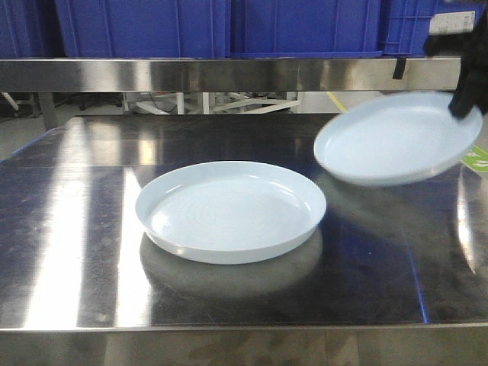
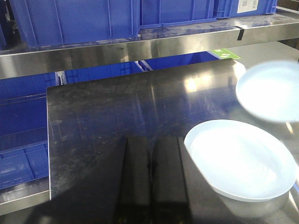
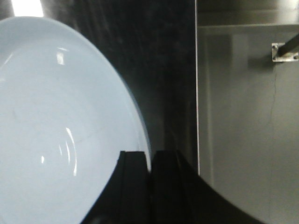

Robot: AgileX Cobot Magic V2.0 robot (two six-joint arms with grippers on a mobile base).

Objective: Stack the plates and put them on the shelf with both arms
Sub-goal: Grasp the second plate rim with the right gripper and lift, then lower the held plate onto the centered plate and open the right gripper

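Steel fills most of the scene: a wide, reflective worktop (image 1: 76, 229) with bright streaks of light across it. One pale bluish-white plate, the resting plate (image 1: 231, 210), lies flat near the middle of the worktop, right side up, with faint rings in its centre.

Behind the resting plate and higher up runs the shelf (image 1: 229, 75), seen as a flat brushed-metal front rail. Ribbed blue crates (image 1: 152, 27) stand in a row on the shelf. Neither plate is on the shelf.

Up and to the right of the resting plate, the lifted plate (image 1: 396, 137) hangs in the air, tilted and blurred. It does not touch the resting plate; a dark shadow lies on the worktop beneath it.

Gripping the far right rim of the lifted plate is the right gripper (image 3: 150, 156), its black fingers drawn narrow on the plate's edge.

To the left of the resting plate, the left gripper (image 2: 150, 182) hovers over bare worktop, fingers pressed close together and holding nothing.

Right of the resting plate, on the floor beyond the worktop's edge, sits a small green label (image 1: 476, 156).
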